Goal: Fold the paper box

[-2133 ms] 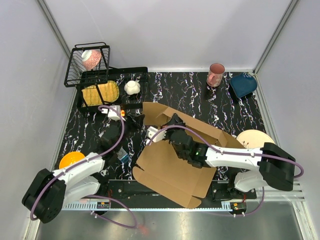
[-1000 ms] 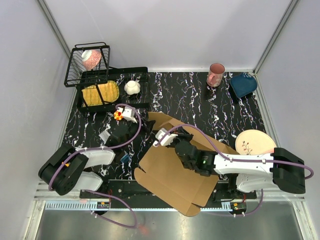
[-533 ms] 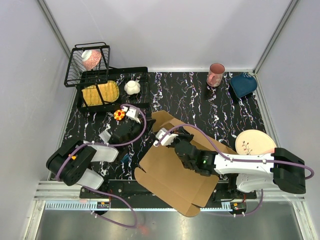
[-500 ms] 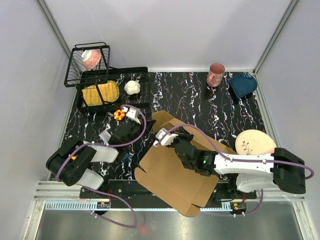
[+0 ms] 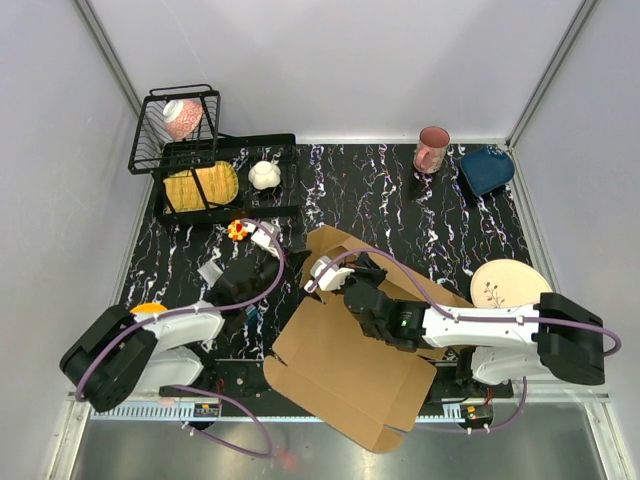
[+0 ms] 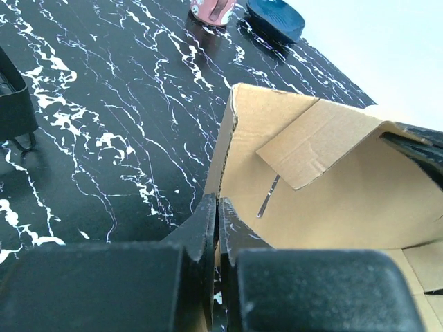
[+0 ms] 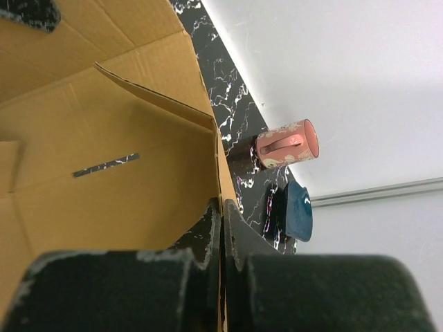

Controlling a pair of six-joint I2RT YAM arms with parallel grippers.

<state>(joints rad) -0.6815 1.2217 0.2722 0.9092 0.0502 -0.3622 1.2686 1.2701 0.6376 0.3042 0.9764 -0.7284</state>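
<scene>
The paper box [image 5: 350,375] is a brown cardboard sheet lying half-formed in the middle of the table, its far walls raised. My left gripper [image 5: 286,263] is shut on the upright left wall edge; in the left wrist view the cardboard edge [image 6: 223,149] runs straight into the closed fingers [image 6: 205,228]. From the right, my right gripper [image 5: 352,272] is shut on the far wall; in the right wrist view the box wall [image 7: 104,152] ends between the pressed fingertips [image 7: 234,232]. A folded inner flap [image 6: 318,142] leans inside the box.
A pink mug [image 5: 432,149] and a blue bowl [image 5: 487,168] stand at the far right. A cream plate [image 5: 508,283] lies right of the box. A black dish rack [image 5: 215,160] and wire basket [image 5: 175,125] sit far left. A small orange toy [image 5: 237,230] is near the left gripper.
My left gripper has closed onto the box's left wall edge. The left arm has drawn back toward the near side, and the box has shifted slightly. The right gripper keeps its hold.
</scene>
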